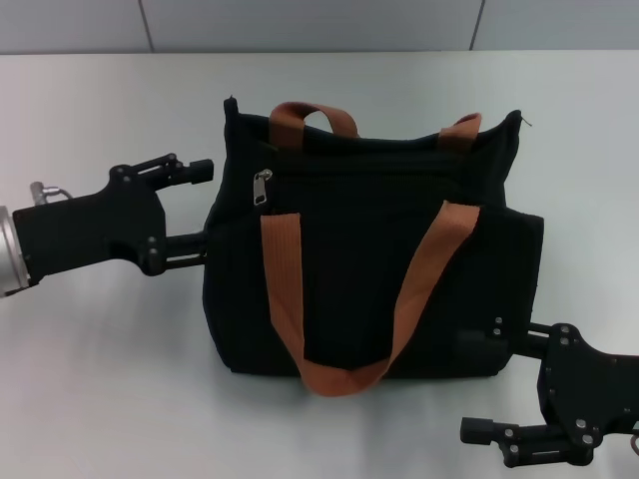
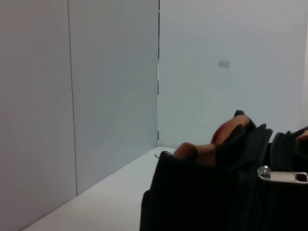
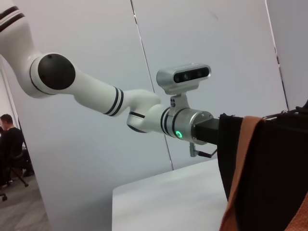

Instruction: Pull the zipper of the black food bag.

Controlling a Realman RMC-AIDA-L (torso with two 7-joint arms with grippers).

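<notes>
The black food bag (image 1: 369,259) stands upright in the middle of the table, its two orange-brown handles (image 1: 300,289) hanging over the front and back. The silver-grey zipper pull (image 1: 263,187) hangs near the bag's upper left corner; it also shows in the left wrist view (image 2: 284,176). My left gripper (image 1: 198,205) is open at the bag's left side, its lower finger against the fabric, left of and a little below the pull. My right gripper (image 1: 484,381) is open at the bag's lower right corner, one finger touching the bag.
The bag stands on a pale grey table (image 1: 100,349) with a panelled wall (image 1: 300,25) behind it. In the right wrist view my white left arm (image 3: 120,103) with its camera reaches to the bag (image 3: 274,163). A seated person (image 3: 8,139) shows far off.
</notes>
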